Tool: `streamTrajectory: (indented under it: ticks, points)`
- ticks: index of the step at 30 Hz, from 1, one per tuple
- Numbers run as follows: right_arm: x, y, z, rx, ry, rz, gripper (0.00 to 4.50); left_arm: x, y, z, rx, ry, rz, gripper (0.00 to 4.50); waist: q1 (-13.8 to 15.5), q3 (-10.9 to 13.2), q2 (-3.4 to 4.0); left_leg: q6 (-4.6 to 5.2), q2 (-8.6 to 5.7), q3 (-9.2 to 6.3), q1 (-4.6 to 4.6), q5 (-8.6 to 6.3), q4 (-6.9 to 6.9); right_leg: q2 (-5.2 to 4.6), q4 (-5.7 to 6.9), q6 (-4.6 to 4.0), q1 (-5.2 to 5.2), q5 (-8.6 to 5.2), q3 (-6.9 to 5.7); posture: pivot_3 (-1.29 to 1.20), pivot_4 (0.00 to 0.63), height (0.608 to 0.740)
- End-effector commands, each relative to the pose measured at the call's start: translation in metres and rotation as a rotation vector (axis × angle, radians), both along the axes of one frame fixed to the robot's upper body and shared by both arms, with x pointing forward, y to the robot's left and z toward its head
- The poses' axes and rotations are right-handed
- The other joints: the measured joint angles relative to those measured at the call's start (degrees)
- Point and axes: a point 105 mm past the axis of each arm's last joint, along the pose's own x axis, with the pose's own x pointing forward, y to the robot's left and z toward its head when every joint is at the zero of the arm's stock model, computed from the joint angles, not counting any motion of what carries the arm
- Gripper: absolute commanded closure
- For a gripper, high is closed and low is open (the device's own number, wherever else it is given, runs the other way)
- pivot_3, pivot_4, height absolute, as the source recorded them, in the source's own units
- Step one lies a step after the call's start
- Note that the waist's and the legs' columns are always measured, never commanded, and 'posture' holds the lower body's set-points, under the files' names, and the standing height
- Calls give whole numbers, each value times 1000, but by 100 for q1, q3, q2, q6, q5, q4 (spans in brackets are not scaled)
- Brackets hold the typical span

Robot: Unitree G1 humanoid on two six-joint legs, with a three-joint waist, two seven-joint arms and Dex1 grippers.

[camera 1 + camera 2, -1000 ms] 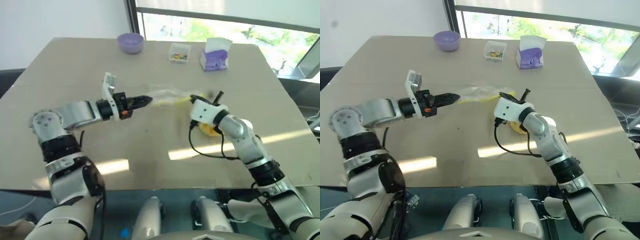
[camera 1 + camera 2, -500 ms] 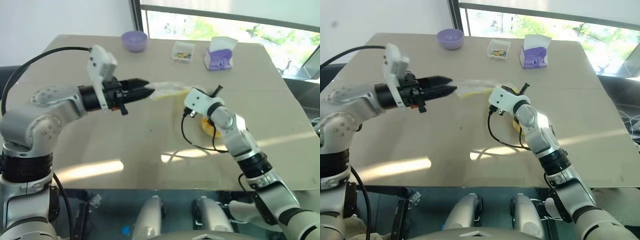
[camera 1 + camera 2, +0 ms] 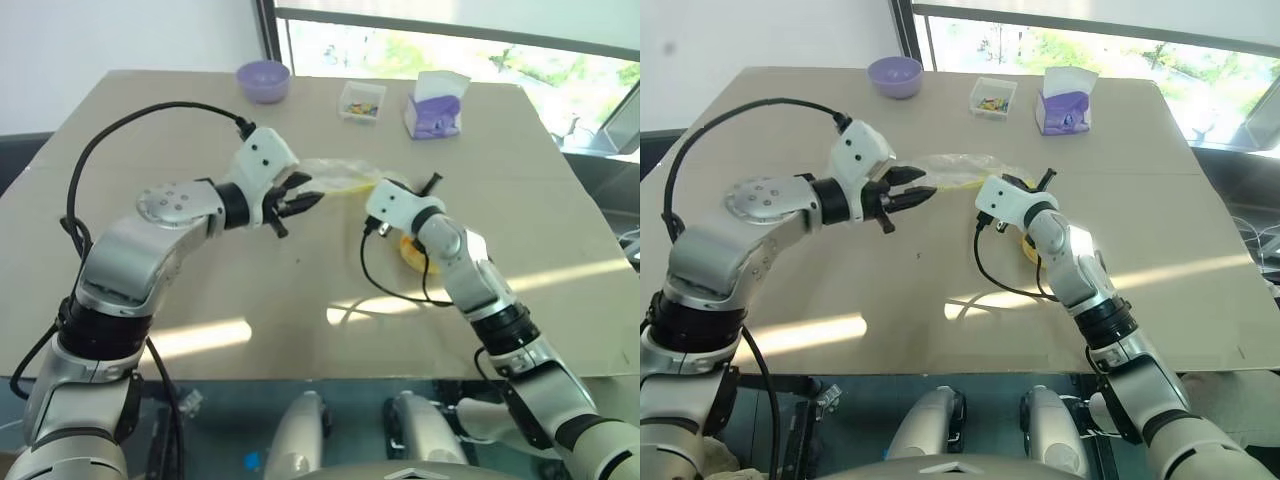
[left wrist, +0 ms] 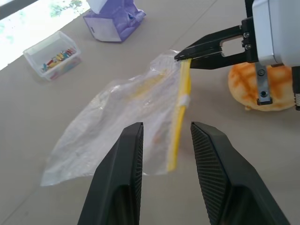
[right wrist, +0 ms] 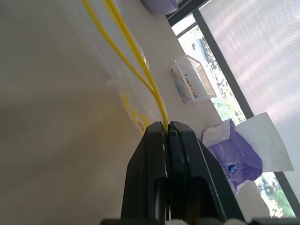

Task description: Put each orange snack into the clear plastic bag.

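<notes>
The left gripper (image 3: 310, 203) has its two black fingers apart and it holds nothing; the fingertips stand just before the near edge of the clear plastic bag (image 4: 126, 110), not touching it. The bag is held up above the table (image 3: 150, 130) between the two grippers, with its yellow seal strip (image 4: 180, 112) along its near edge. The right gripper (image 4: 180, 57) is pressed closed on one end of this yellow strip. Just beside the right gripper, on its far side from the bag, the orange snack (image 4: 262, 86) rests on the table, outside the bag. Beyond both grippers stand a purple bowl (image 3: 263, 80), a small clear box (image 3: 361, 101) and a purple tissue pack (image 3: 436, 106).
</notes>
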Motion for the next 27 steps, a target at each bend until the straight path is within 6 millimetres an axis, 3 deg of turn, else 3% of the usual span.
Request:
streamTrajectory:
  ticks: [1,5,9,17,20,22,23,27]
  points:
    - [-1,5,21,13,-70,21,4500,1,-6,9,25,-69,-3,2798,0,0,0,0,0,0,0,0,0,0,1,0,0,0,1,0,150,733]
    - [-2,5,23,14,-72,25,4500,2,-13,0,37,-61,-4,2798,6,1,0,0,1,1,0,0,0,2,2,0,-1,0,2,0,150,733]
    - [-2,6,25,14,-78,31,4500,3,-18,-4,55,-73,-18,4475,0,1,0,0,4,4,0,0,0,5,2,0,-3,0,6,0,150,733]
    - [-6,8,26,35,-64,57,4500,14,-7,-18,153,-127,26,4475,1,2,2,0,6,10,3,0,0,9,4,0,-5,0,13,0,150,733]
    - [-15,10,10,17,52,162,4500,22,1,-26,115,-258,7,4475,7,2,2,0,7,16,8,0,-2,9,5,0,-4,0,18,0,150,733]
    - [-17,4,10,21,65,162,3909,23,6,-32,45,-242,-30,4500,8,2,2,0,10,18,8,0,-4,8,2,-1,-4,1,19,0,150,733]
    - [-18,1,10,20,65,162,3823,24,9,-35,26,-232,-28,4500,18,2,2,1,11,17,6,0,-4,8,1,-1,-5,1,18,0,150,733]
    - [-29,-11,14,73,78,181,2200,25,20,-47,-8,-227,-76,4500,22,2,2,1,12,19,4,0,-5,8,2,-1,-6,1,17,0,150,733]
